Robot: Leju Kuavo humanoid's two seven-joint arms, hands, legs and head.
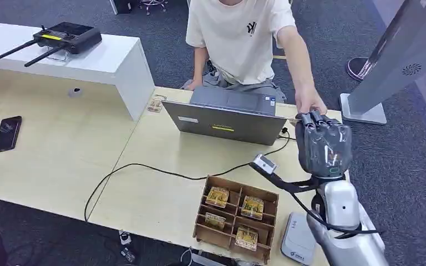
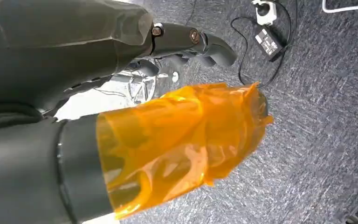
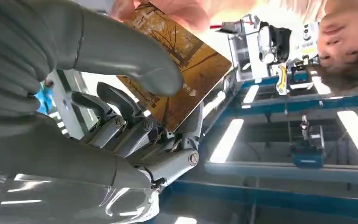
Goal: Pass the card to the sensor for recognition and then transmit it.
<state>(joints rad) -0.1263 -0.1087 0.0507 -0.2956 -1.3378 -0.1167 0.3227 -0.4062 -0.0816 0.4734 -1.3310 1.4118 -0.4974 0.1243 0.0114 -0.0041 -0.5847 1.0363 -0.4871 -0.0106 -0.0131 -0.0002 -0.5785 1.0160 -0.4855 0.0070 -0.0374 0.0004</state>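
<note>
Card (image 3: 182, 70) pinched in right hand (image 1: 323, 145), person's hand (image 1: 310, 102) at its edge

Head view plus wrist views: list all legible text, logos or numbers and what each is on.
"YK"-like dark mark, not sure of the letters: chest of the person's shirt.
Card in the right hand: small white characters by the thumb, unreadable.
Laptop: yellow sticker, unreadable.
Grey device at the table's edge: small print, blurred.
Packets in the cardboard tray: print too small.

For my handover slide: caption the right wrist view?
Right hand pinches an orange tree-printed card as a person's hand grasps its far edge.
</note>
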